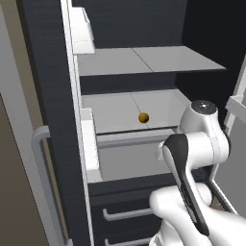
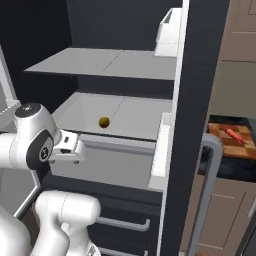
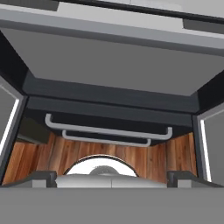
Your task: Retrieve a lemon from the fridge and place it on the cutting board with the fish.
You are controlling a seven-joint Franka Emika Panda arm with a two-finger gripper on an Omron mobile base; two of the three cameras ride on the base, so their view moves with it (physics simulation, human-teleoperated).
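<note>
One lemon (image 1: 143, 117) sat alone on the middle shelf (image 1: 120, 113) of the open fridge (image 1: 43, 72), near the front lip and well apart from the side walls. The hand (image 3: 112, 177) hung below and in front of that shelf, its fingers spread wide and holding nothing, pointing down toward the lower drawers (image 3: 107, 131) and the wooden floor. So the lemon lay above and behind it, deeper in; being round, it offered no preferred axis. The cutting board (image 2: 232, 140) with the fish (image 2: 233, 135) waited on the bench to the right, past the door.
</note>
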